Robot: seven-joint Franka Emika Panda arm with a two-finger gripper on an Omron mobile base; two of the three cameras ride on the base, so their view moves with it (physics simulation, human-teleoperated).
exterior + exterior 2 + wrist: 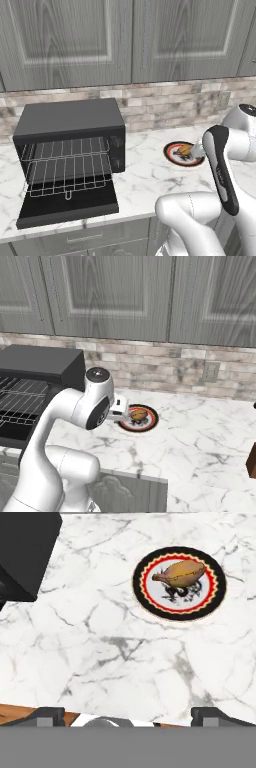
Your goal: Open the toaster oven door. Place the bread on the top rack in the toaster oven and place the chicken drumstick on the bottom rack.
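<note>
The toaster oven [70, 120] stands at the left of the marble counter. Its door [67, 206] lies folded down flat, and two silver wire racks [67, 175] show inside with nothing on them. To its right a round red-and-black plate [150, 604] carries the smooth golden-brown bread [184, 571]. A tapered orange-brown end [159, 577] pokes out at the bread's left, probably the chicken drumstick, mostly hidden. My gripper [132, 716] hovers over the counter's front part, short of the plate, open, with nothing between its fingers. From the right base the hand [120, 410] sits just left of the plate [150, 423].
Grey wall cabinets hang above a brick backsplash with an outlet [211, 372]. A brown object [251, 461] sits at the far right counter edge. Bare marble [100, 642] lies between the oven [25, 552] and the plate. My own arm hides part of the plate [172, 152] from the left.
</note>
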